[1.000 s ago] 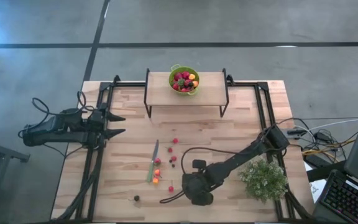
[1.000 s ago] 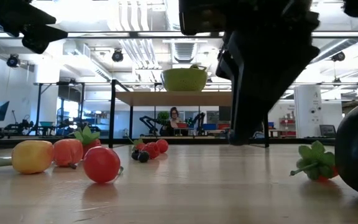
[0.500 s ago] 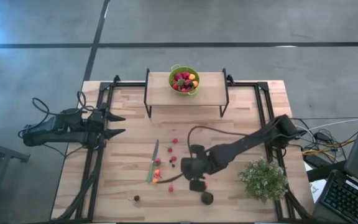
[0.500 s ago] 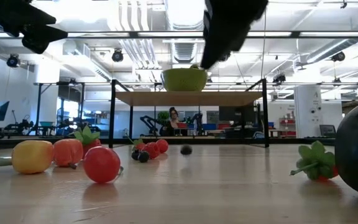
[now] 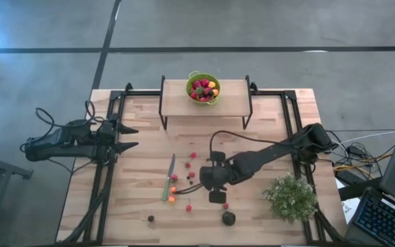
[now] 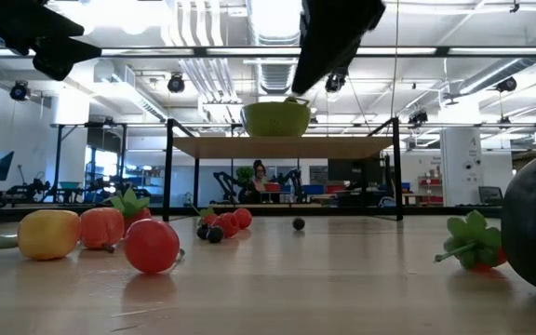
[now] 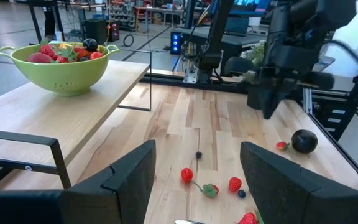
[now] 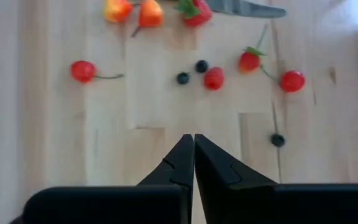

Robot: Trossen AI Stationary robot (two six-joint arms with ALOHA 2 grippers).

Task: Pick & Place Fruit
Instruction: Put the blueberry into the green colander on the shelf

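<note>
Right gripper point(image 8: 193, 144): fingers closed, empty, above surface point(image 5: 266, 147) mid-area. Left gripper point(image 5: 129, 137): fingers apart, empty, at left edge. Loose fruit point(image 5: 191, 175) scattered on surface beside knife point(image 5: 168, 177); more fruit in green colander point(image 5: 203, 88) on raised shelf point(image 5: 232, 99).

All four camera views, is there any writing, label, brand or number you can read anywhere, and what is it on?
No text can be read in any view.
Monitors in the room behind the table: lit, content too blurred to read.
Keyboard beside the table: keys too small to read.
Green colander, knife, fruit: no markings seen.
</note>
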